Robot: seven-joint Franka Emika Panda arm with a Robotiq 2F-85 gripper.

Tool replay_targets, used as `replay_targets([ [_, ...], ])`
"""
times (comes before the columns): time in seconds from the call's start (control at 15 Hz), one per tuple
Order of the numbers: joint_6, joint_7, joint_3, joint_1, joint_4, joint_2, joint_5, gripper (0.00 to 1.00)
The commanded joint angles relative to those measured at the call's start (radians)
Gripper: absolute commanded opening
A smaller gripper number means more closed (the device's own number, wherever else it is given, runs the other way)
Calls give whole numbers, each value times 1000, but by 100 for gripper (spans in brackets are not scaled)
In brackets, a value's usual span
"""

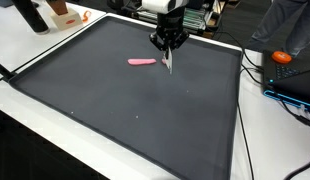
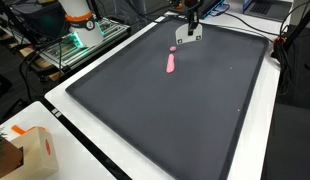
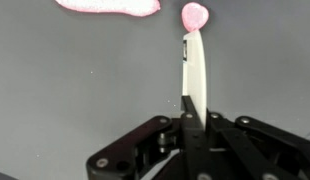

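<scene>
Flat blade (image 3: pixel 195 70) juts lengthwise from the gripper (image 3: pixel 195 118), pinched between its fingers; pink strip (image 3: pixel 107 6) lies just beside its tip.

Pink strip (image 3: pixel 107 6) partly beyond top edge

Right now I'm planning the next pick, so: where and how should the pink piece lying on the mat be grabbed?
Probably across its narrow middle, straight down from above. The pink piece lies flat on the dark mat, long and slim, with bare mat along both long sides. The end effector is shut on a white blade, so that must go first.
</scene>
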Motion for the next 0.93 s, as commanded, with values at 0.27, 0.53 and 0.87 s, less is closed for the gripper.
replay_targets([
  [0.27, -112, 223, 0, 55, -27, -142, -51, 1],
  [0.53, -273, 394, 9, 99, 29, -157, -182, 1],
  [0.87, -502, 530, 44, 150, 115, -110, -272, 1],
])
